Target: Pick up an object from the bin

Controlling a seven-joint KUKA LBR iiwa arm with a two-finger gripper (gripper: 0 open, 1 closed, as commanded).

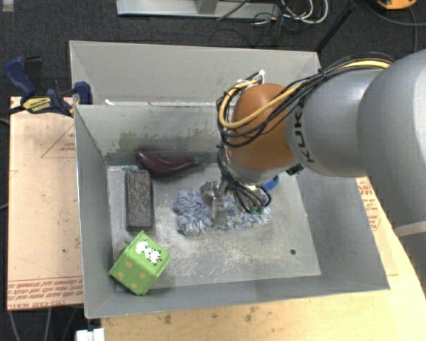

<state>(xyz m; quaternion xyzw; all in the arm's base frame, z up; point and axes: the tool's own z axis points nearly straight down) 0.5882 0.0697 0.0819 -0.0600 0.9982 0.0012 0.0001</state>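
The grey arm [369, 119] fills the upper right of the frame and reaches leftward over the bin. Its wrist carries a rounded orange cover [259, 130] with yellow and black cables looped around it.

The grey metal bin [199, 69] takes up the middle of the frame, and its floor is dusty and scuffed.

Below the orange cover, the gripper [234, 206] points down at the centre of the bin floor. Its tip is pressed into a crumpled blue-grey cloth [192, 215] with a knitted, ragged look. The cloth lies in the middle of the bin and spreads to the left of the gripper and beneath it. Whether the gripper is spread or closed on the cloth I cannot tell, because its tip is sunk in the folds.

A green die [140, 265] with white spots sits tilted in the lower left corner of the bin, well apart from the cloth. Just above it a dark grey rectangular block [138, 199] lies flat along the left side, its long side running up and down the frame. Near the back wall, above the block and the cloth, lies a dark purple aubergine-shaped thing [167, 163] with its narrow end pointing right.

A small blue thing [270, 185] peeks out at the right of the gripper, mostly hidden by it.
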